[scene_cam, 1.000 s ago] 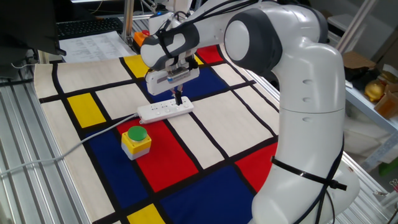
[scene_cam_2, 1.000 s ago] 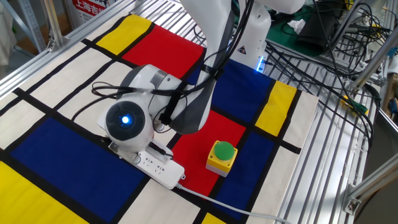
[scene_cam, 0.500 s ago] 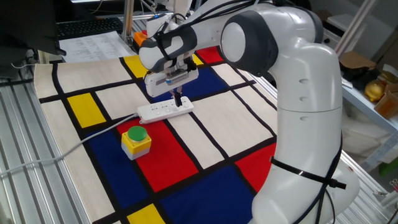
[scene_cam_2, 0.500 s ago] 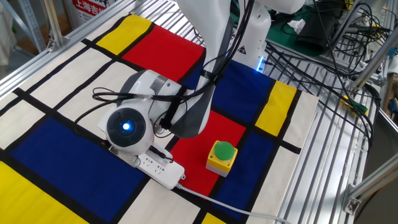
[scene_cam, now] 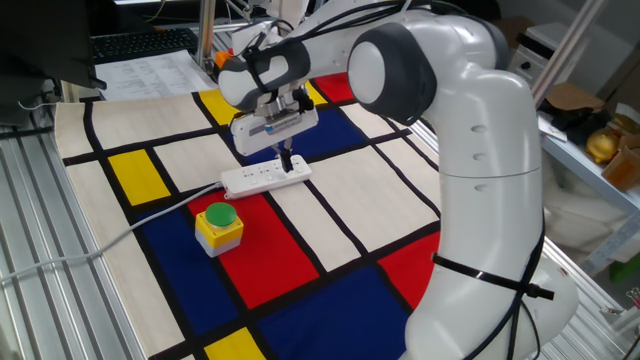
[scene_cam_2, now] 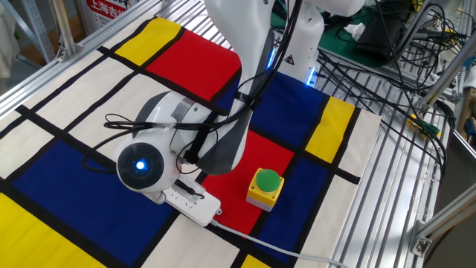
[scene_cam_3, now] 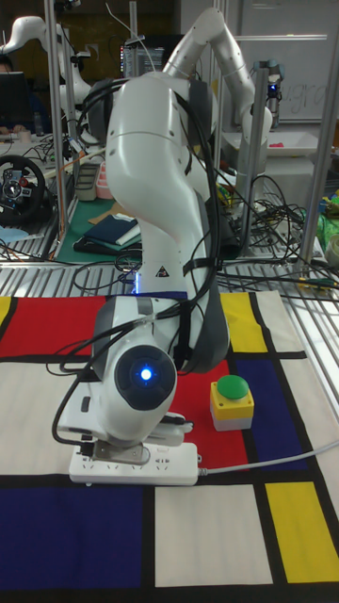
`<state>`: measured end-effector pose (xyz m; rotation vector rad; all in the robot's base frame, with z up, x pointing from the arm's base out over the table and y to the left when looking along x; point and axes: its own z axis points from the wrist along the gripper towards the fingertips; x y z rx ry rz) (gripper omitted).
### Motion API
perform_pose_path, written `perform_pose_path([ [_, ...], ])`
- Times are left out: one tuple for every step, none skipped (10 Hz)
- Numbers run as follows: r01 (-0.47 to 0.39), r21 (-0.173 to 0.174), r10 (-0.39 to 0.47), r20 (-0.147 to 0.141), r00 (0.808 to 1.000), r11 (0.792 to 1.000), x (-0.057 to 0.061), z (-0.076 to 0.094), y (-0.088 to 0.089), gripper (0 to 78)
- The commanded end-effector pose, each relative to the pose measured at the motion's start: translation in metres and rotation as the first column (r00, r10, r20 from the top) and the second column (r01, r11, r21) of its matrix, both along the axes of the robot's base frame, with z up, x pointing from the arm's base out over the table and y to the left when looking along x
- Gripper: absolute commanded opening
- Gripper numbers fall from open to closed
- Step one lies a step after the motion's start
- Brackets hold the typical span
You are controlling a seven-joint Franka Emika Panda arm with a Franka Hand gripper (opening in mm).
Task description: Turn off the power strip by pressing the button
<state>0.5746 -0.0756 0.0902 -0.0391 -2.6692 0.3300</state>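
Worktop [scene_cam: 330, 215]: covered by a cloth of red, blue, yellow and cream rectangles with black lines. White arm [scene_cam: 470, 150]: bent over the cloth, wrist low above the strip. Power strip [scene_cam: 262, 178]: long white bar lying flat on the cloth, pale cable [scene_cam: 110, 240] running off its left end. Yellow box with green dome [scene_cam: 218, 225]: just near of the strip, apart from it. End effector [scene_cam: 286, 158]: dark fingertips pointing down at the strip's right end; closed. Button: too small to make out
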Motion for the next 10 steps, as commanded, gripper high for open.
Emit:
perform_pose_path([
  [0.002, 0.002, -0.002, 0.004, 1.0, 1.0, 0.0007, -0.0068, 0.0, 0.0],
  [0.002, 0.002, -0.002, 0.004, 1.0, 1.0, 0.0006, -0.0088, 0.0, 0.0],
  [0.002, 0.001, -0.002, 0.004, 1.0, 1.0, 0.0006, -0.0095, -0.0001, 0.0],
  [0.003, -0.001, -0.003, 0.004, 1.0, 1.0, 0.0006, -0.0095, -0.0001, 0.0],
  [0.003, -0.002, -0.003, 0.003, 1.0, 1.0, 0.0006, -0.0095, -0.0001, 0.0],
  [0.006, -0.005, -0.006, 0.002, 1.0, 1.0, 0.0006, -0.0099, -0.0001, 0.0],
  [0.007, -0.007, -0.007, 0.002, 1.0, 1.0, 0.0005, -0.0113, -0.0002, 0.0],
  [0.008, -0.007, -0.008, 0.003, 1.0, 1.0, 0.0005, -0.0129, -0.0003, 0.0],
  [0.008, -0.007, -0.008, 0.003, 1.0, 1.0, 0.0004, -0.014, -0.0003, 0.0],
  [0.008, -0.007, -0.008, 0.002, 1.0, 1.0, 0.0004, -0.0157, -0.0005, 0.0],
])
